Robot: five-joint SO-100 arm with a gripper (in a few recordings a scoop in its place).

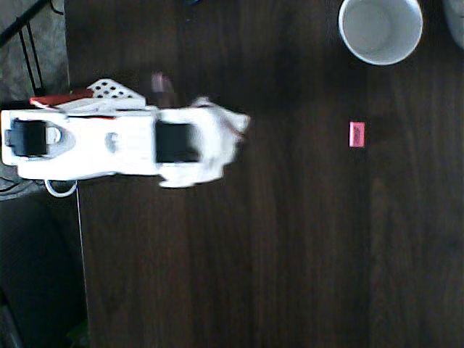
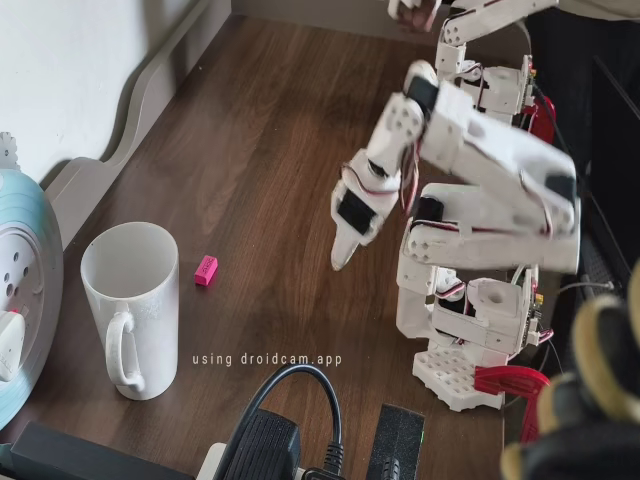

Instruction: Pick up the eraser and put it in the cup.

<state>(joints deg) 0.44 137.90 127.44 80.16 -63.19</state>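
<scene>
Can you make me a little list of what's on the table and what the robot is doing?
eraser: small, pink, lying on the dark wooden table, apart from the cup
cup: white, upright, with a handle, nothing seen inside
gripper: in the air, pointing down, away from the eraser, holding nothing; open or shut unclear
task: not started

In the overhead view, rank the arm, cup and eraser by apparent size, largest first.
1. Arm, though it sits nearer the camera, which inflates it.
2. Cup.
3. Eraser, far smaller than the cup's mouth.
</scene>
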